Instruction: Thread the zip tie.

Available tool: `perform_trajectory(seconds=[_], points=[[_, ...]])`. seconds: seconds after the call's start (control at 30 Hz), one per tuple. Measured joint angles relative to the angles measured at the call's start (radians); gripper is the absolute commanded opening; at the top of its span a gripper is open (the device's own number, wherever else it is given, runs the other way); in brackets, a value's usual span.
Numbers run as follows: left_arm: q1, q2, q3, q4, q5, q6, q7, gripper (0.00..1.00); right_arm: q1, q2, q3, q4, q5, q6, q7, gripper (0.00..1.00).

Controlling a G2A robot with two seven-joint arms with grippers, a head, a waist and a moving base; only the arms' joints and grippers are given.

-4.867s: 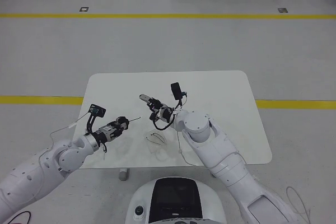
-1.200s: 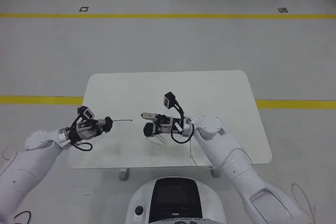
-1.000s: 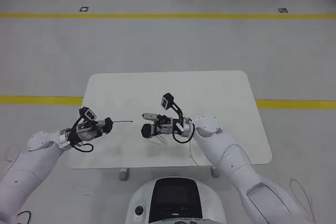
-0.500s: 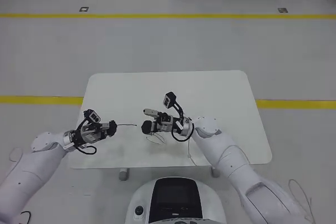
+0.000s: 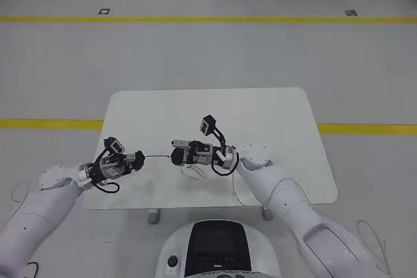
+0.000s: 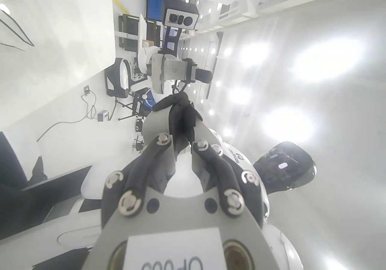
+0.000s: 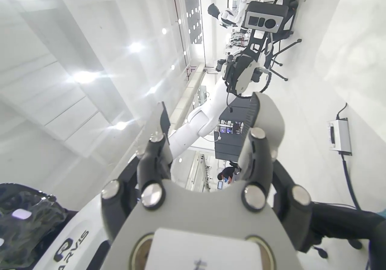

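While the left jaws pinch the tie [image 5: 155, 157] above the surface [image 5: 278, 118] — tip aimed at the open right jaws, just beside them — we'd keep it level, advance slowly, closing right only once the tip sits between.

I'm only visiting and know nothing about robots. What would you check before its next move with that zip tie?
1. Left gripper holds the zip tie firmly: ok, shut on it.
2. Zip tie points toward the right gripper: ok in the top view.
3. Right gripper ready to receive: ok, fingers apart with nothing between them.
4. Tie's tip already between those fingers: cannot tell.
5. Thin loop lying on the table near the right gripper is out of the way: cannot tell.
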State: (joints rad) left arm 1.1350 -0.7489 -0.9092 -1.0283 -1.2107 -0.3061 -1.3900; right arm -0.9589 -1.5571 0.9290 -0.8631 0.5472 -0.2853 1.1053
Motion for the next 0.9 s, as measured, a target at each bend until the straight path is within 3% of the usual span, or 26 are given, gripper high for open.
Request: perform_trajectory(seconds=[0.4,0.53,0.9], points=[[0.000,0.000,0.000,0.000,0.000,0.000,0.000,0.00,0.018,-0.010,-0.034,0.037,-0.002,0.007,0.011,0.24],[0.000,0.000,0.000,0.000,0.000,0.000,0.000,0.00,0.021,-0.013,-0.038,0.050,0.002,0.000,0.007,0.15],[0.000,0.000,0.000,0.000,0.000,0.000,0.000,0.00,0.027,-0.018,-0.052,0.058,0.006,-0.005,0.017,0.07]])
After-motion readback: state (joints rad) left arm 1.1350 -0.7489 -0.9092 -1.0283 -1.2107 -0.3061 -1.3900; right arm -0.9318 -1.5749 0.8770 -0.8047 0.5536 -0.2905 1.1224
